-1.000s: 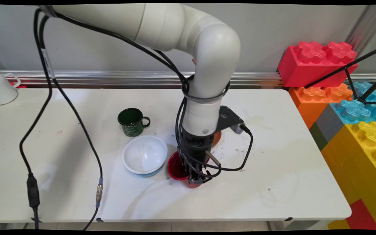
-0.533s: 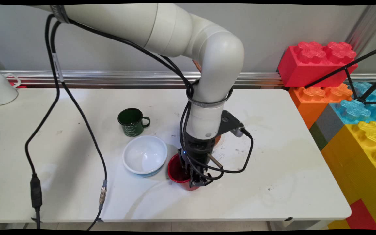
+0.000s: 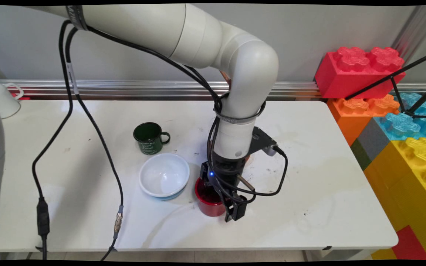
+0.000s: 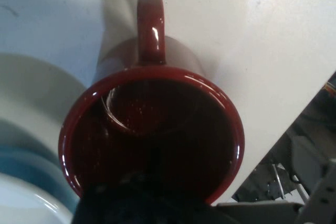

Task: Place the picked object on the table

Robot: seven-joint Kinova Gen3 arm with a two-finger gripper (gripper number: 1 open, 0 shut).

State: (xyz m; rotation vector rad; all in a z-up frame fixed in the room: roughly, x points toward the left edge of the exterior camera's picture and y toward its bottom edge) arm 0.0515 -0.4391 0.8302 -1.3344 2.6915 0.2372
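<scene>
A red mug (image 3: 209,207) stands just right of a white bowl with a blue outside (image 3: 164,174) on the white table (image 3: 327,192). My gripper (image 3: 229,208) comes down on the mug's right rim, one finger inside and one black finger (image 3: 236,213) outside the wall, shut on it. The hand view looks straight into the dark red mug (image 4: 152,129). Its handle (image 4: 151,27) points away from my gripper (image 4: 142,205), whose black mass hides the near rim. The bowl (image 4: 26,182) lies at that view's left.
A dark green mug (image 3: 148,137) stands behind the bowl. A white cup (image 3: 4,101) sits at the far left. Large coloured blocks (image 3: 361,70) and black tripod legs (image 3: 394,79) border the right end. Something orange (image 3: 249,158) peeks from behind the wrist. Black cables (image 3: 98,140) hang over the left half.
The wrist has shifted slightly right and toward the near edge. The red mug moved with it, from leaning toward the bowl to standing more upright.
</scene>
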